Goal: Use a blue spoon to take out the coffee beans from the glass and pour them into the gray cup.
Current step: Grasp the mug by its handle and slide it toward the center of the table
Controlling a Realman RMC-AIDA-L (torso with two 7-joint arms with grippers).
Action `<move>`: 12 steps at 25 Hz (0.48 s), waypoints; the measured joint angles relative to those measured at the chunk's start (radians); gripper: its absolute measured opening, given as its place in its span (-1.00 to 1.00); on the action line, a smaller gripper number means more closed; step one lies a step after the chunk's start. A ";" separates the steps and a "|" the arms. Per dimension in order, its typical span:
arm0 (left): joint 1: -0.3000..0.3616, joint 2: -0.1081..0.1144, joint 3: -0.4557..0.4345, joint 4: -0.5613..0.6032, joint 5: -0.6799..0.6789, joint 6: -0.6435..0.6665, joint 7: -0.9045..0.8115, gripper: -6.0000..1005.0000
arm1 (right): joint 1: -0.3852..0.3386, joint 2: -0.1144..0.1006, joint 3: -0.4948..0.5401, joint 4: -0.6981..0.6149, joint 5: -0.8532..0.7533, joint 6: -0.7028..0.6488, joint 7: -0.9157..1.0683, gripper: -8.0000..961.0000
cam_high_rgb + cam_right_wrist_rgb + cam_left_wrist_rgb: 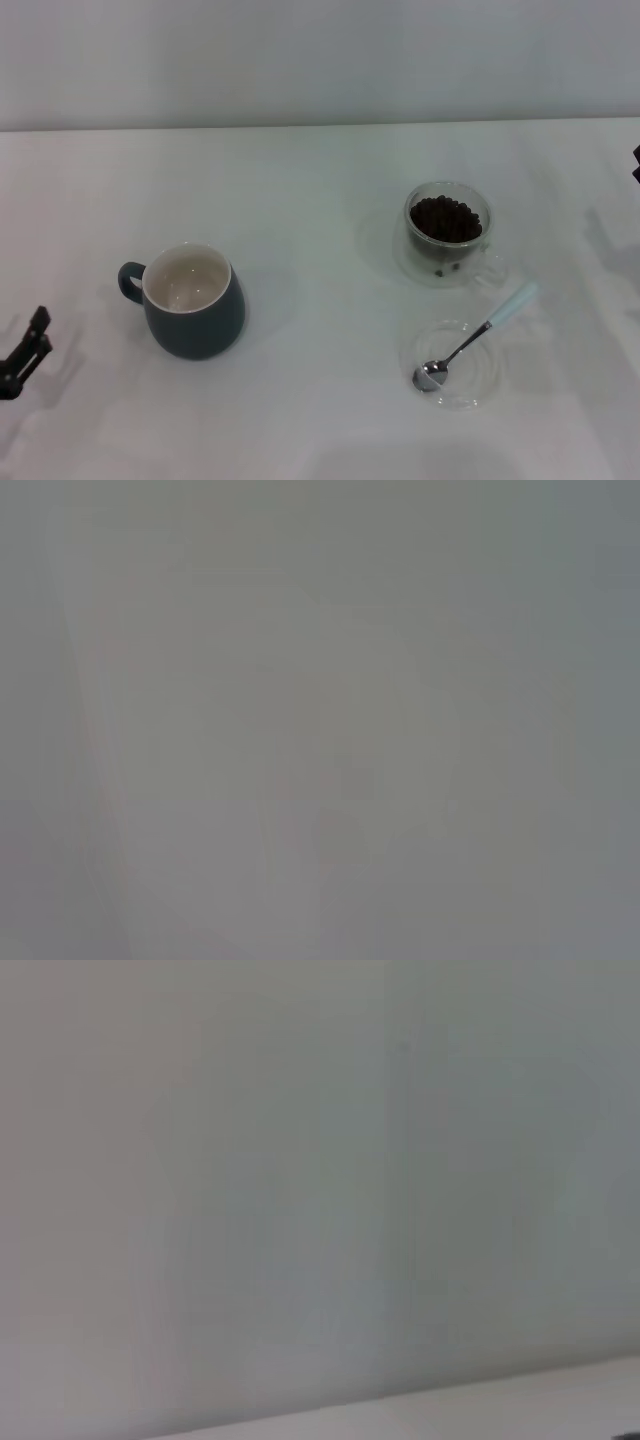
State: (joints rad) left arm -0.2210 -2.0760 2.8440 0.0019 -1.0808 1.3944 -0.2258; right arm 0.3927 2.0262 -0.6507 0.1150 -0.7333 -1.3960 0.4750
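Note:
The gray cup (192, 301) stands upright at the left of the table, its handle pointing left and its cream inside empty. The glass (448, 229) stands at the right, holding the coffee beans (446, 219). The blue spoon (477, 337) lies in front of the glass, its metal bowl resting in a flat clear saucer (452, 365) and its pale blue handle pointing back right. My left gripper (25, 357) is at the left edge of the head view, well left of the cup. My right gripper (636, 165) just shows at the right edge. The right wrist view shows only blank grey surface; the left also shows a strip of white table.
The white table (320, 180) meets a pale wall at the back. A wide gap of bare table lies between the gray cup and the glass.

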 joint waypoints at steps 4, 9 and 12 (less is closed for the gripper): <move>-0.032 0.000 0.000 -0.012 0.040 -0.031 0.002 0.73 | 0.002 0.000 0.000 0.000 0.000 0.000 0.001 0.80; -0.069 0.001 0.000 -0.025 0.065 -0.074 0.003 0.73 | 0.002 0.001 0.000 0.003 0.000 0.000 0.002 0.80; -0.090 0.001 0.000 -0.030 0.077 -0.100 0.004 0.72 | 0.001 0.001 0.000 0.007 0.000 0.000 0.003 0.80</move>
State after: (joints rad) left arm -0.3111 -2.0754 2.8440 -0.0277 -1.0038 1.2945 -0.2223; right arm 0.3942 2.0275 -0.6503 0.1225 -0.7331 -1.3964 0.4776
